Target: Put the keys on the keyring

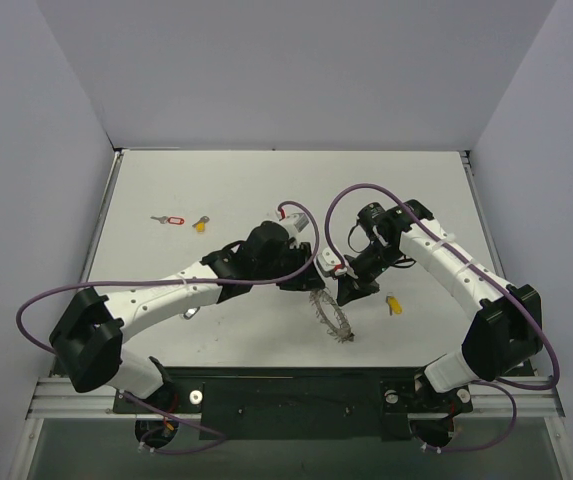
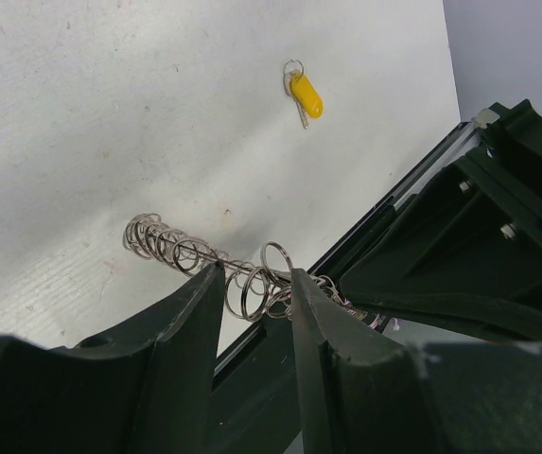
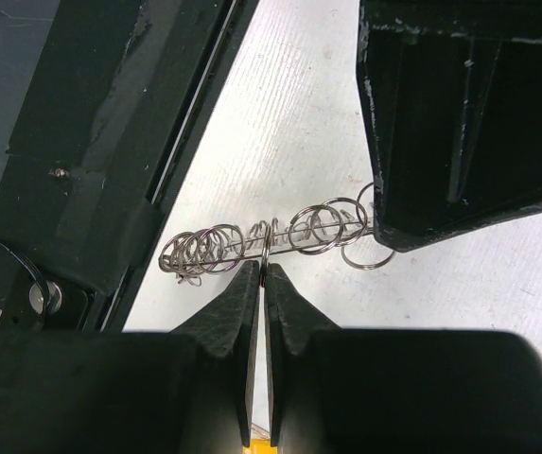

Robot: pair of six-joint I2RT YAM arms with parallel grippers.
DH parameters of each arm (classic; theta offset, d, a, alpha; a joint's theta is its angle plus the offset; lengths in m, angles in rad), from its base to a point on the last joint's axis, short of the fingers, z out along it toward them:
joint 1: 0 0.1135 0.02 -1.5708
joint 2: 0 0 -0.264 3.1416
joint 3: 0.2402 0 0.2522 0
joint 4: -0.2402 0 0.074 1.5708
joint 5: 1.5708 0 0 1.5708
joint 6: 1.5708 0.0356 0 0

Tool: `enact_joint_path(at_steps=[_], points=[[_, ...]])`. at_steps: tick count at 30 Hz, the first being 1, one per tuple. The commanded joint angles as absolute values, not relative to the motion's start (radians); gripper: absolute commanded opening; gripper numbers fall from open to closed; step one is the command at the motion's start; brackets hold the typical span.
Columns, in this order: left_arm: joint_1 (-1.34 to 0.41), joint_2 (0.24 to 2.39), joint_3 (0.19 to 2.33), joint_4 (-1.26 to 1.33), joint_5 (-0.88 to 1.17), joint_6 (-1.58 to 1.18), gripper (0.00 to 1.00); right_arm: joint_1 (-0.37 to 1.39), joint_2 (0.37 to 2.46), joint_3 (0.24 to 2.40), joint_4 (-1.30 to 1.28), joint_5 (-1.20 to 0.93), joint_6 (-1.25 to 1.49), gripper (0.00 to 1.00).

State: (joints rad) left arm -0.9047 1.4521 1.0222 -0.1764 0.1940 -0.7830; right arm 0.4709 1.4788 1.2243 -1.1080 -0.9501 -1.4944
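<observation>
The keyring [image 1: 332, 318] is a string of silver links just right of the table's middle. My left gripper [image 1: 304, 283] is part open at its upper end, and the links [image 2: 252, 288] fill the gap between both fingertips. My right gripper [image 3: 264, 270] is shut on a single thin link partway along the keyring [image 3: 204, 248]. The keyring's other end hangs down below the grippers. One yellow-headed key [image 1: 394, 304] lies loose right of the grippers, and its small ring shows in the left wrist view [image 2: 305, 95]. A red-tagged key [image 1: 171, 220] and another yellow key [image 1: 202, 224] lie at the far left.
Purple cables [image 1: 351, 195] arc above both arms. A small silver item [image 1: 191, 315] lies beside the left forearm. The black base rail [image 1: 286, 395] runs along the near edge. Grey walls close in the white table [image 1: 266, 180] on three sides.
</observation>
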Motion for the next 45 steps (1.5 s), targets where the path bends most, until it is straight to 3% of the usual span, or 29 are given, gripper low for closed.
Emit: enact_joint_path(at_steps=[1,9,22,38,45], points=[[-0.908,1.427,1.066,-0.167,0.201,-0.782,0.44,0.465,1.447,1.220,-1.163,-1.009,-1.519,0.00],[-0.870,1.329,0.947,-0.066,0.221,-0.784,0.45,0.466,1.443,1.220,-1.163,-1.012,-1.519,0.00],[-0.842,1.391,0.868,0.172,0.367,-0.908,0.45,0.466,1.443,1.218,-1.161,-1.015,-1.520,0.00],[-0.839,1.436,0.876,0.083,0.359,-0.876,0.41,0.465,1.443,1.218,-1.163,-1.017,-1.522,0.00],[-0.839,1.448,0.890,0.078,0.374,-0.874,0.33,0.465,1.445,1.216,-1.163,-1.015,-1.522,0.00]])
